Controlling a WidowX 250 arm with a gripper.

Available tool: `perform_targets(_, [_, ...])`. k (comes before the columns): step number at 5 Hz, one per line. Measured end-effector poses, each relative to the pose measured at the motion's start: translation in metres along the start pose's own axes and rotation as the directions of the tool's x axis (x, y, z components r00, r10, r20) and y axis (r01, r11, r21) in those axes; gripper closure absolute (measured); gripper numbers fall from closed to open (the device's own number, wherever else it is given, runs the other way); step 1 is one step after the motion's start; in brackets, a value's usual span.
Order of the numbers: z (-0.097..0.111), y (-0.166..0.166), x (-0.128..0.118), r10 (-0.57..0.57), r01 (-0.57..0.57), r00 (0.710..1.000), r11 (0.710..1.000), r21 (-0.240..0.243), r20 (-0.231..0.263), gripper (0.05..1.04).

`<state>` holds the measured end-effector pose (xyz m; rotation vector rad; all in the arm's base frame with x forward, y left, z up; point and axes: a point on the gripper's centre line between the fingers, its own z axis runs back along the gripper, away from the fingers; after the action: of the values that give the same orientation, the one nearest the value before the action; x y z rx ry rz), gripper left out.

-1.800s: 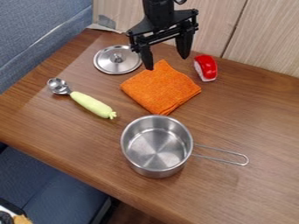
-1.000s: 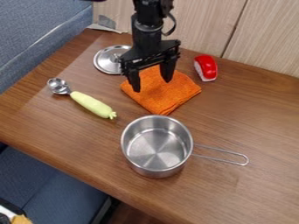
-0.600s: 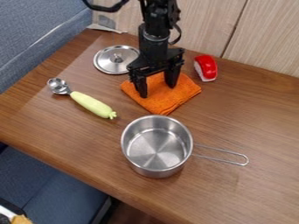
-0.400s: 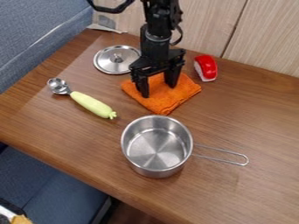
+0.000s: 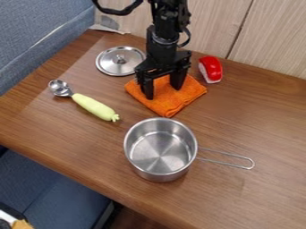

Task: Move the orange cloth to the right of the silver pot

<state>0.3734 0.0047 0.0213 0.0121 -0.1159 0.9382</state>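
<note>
- I have the gripper (image 5: 163,93) over the orange cloth (image 5: 172,105), its 2 fingers standing apart, tips down at the fabric.
- From my camera, the cloth lies flat on the wooden table (image 5: 263,112), just beyond the silver pot (image 5: 158,154), on the wall side.
- I see the pot upright, its wire handle (image 5: 230,160) pointing right.
- Left of the cloth I have 1 metal lid (image 5: 109,63) and 1 yellow-green-handled scoop (image 5: 94,107); right of it, 1 red-and-white object (image 5: 211,68).
</note>
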Motion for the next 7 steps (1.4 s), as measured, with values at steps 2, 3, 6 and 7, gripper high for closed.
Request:
perform_targets(2, [0.005,-0.016,-0.05,-0.107,0.107,0.994,0.994,-0.003,-0.027,0.085])
perform_targets(3, [0.008,-0.02,-0.074,-0.161,0.161,0.987,0.987,0.009,-0.016,0.085])
perform_targets(6, [0.019,-0.022,-0.109,-0.255,0.255,0.967,0.967,-0.008,-0.027,0.085])
perform_targets(7, [0.019,-0.019,-0.1,-0.239,0.239,0.971,0.971,-0.003,-0.015,0.085])
